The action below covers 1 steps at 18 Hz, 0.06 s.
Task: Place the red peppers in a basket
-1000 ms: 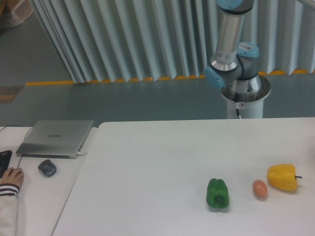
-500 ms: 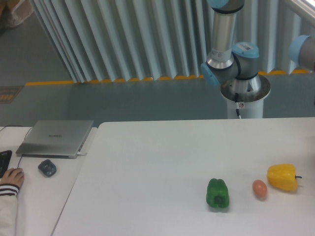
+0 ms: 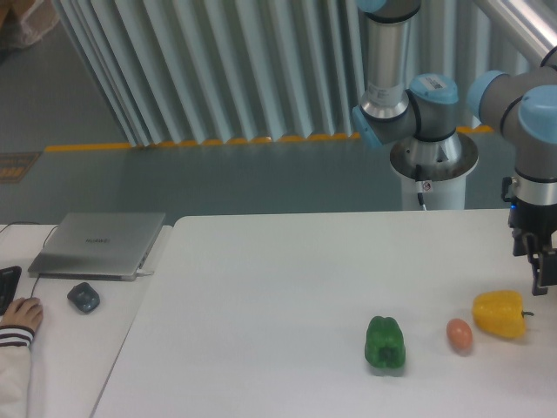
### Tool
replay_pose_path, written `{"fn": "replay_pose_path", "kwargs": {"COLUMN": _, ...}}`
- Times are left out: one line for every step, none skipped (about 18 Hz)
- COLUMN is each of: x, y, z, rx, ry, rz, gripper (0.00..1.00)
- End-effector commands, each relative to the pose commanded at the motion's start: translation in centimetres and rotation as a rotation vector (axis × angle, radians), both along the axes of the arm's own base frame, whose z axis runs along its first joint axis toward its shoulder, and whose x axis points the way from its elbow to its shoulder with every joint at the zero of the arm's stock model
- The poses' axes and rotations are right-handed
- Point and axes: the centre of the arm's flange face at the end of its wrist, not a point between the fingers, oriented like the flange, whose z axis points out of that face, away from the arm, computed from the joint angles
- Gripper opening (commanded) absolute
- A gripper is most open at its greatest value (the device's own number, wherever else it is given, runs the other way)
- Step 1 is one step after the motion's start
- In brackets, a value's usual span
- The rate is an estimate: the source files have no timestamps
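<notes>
A reddish egg [image 3: 459, 334] lies on the white table [image 3: 287, 296] toward the 4 o'clock part of the view. It shows as a small, rounded, reddish-orange shape, resting free with nothing touching it.

At the egg's 9 o'clock, near but apart, sits the green pepper [image 3: 385, 342], noticeably larger. At the egg's 2 o'clock, just beside it with a thin gap, sits the yellow pepper [image 3: 499, 314], its dark stem pointing toward 3 o'clock.

Your gripper [image 3: 541, 280] hangs at the right edge of the view, at the yellow pepper's 1 o'clock and above the table surface. It is partly cut off by the frame edge; you see one dark finger pointing down, so you cannot tell whether the fingers stand apart or together. Nothing is seen in its grasp. The arm [image 3: 522, 113] rises from it to grey and blue joints at 1 o'clock, with the robot's base pedestal [image 3: 432, 174] behind the table's far edge.

At 9 o'clock, on the lower side desk [image 3: 61, 348], you find a closed grey laptop [image 3: 98, 244], a dark mouse [image 3: 83, 297] at its 6 o'clock, and a person's hand [image 3: 19, 313] at the left edge beside a dark keyboard [image 3: 7, 286]. A corrugated wall [image 3: 218, 70] fills 12 o'clock.
</notes>
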Motion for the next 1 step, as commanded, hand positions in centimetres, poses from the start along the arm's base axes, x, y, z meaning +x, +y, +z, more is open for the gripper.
{"fn": "replay_pose_path", "kwargs": {"x": 0.05, "y": 0.17, "z": -0.01, "rx": 0.002, "ry": 0.006, "rz": -0.001, "gripper": 1.0}}
